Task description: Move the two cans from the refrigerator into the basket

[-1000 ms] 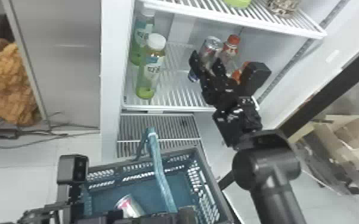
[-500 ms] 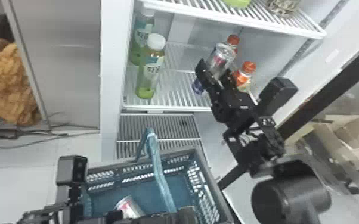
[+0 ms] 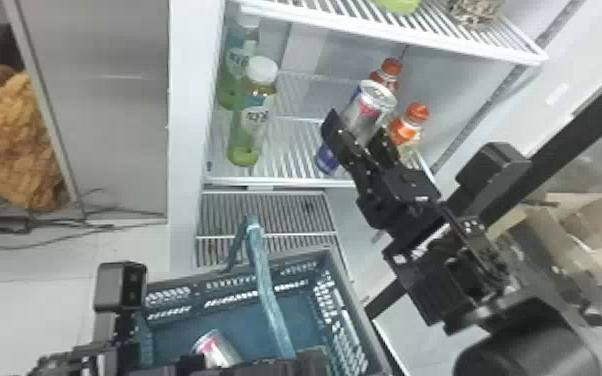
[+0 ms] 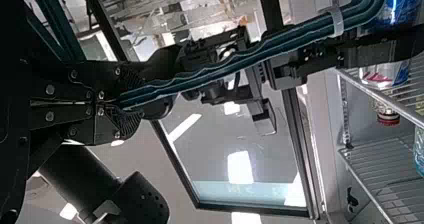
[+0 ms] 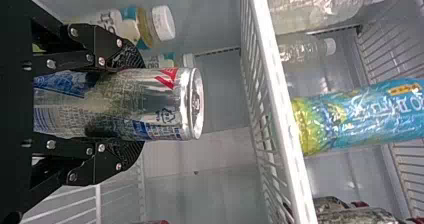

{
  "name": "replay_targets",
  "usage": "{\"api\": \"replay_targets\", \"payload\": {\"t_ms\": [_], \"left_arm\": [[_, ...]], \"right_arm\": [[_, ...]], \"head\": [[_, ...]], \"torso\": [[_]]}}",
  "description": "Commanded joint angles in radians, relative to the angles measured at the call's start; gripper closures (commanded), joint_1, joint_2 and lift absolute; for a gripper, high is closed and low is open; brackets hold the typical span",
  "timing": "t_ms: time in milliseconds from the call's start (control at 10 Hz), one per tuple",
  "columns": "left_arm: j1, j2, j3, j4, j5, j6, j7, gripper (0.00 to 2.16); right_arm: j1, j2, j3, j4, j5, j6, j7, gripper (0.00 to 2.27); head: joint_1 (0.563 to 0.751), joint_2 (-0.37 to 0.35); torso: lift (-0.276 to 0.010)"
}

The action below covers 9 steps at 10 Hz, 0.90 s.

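While the right gripper (image 3: 357, 127) pinches one can (image 3: 371, 102) between its two fingers, tilted at the fridge shelf (image 3: 290, 145), the left gripper (image 3: 270, 368) has its fingers pressed together on the basket's teal handle (image 3: 264, 280). Whether the held can touches the shelf, I cannot tell. The head view shows the second can (image 3: 219, 350) lying in the basket (image 3: 300, 312), partly hidden by the left gripper; that makes two cans. Two green bottles (image 3: 252, 115) (image 3: 235, 65) and two orange-capped bottles (image 3: 405, 129) (image 3: 389, 70) stand around the held can. The right wrist view shows two clear bottles (image 5: 325, 4) (image 5: 305, 50) and one blue-and-yellow bottle (image 5: 360, 114) beyond another shelf's edge (image 5: 280, 99). The handle crosses over the basket's opening.
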Motion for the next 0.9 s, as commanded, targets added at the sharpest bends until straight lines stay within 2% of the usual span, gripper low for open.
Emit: {"api": "replay_targets", "payload": {"t_ms": [0, 300, 800], "left_arm": [[0.0, 0.001, 0.0, 0.0, 0.0, 0.0, 0.0, 1.16], [0.002, 0.002, 0.0, 0.0, 0.004, -0.002, 0.0, 1.16], [0.002, 0.002, 0.0, 0.0, 0.004, 0.0, 0.0, 1.16]], "right_arm": [[0.054, 0.0, -0.032, -0.093, 0.0, 0.085, 0.001, 0.94], [0.137, 0.015, -0.102, -0.231, -0.028, 0.232, 0.001, 0.94], [0.226, 0.029, -0.146, -0.385, -0.096, 0.463, -0.001, 0.94]], "head": [[0.695, -0.35], [0.695, -0.35], [0.695, -0.35]], "torso": [[-0.276], [-0.276], [-0.276]]}}
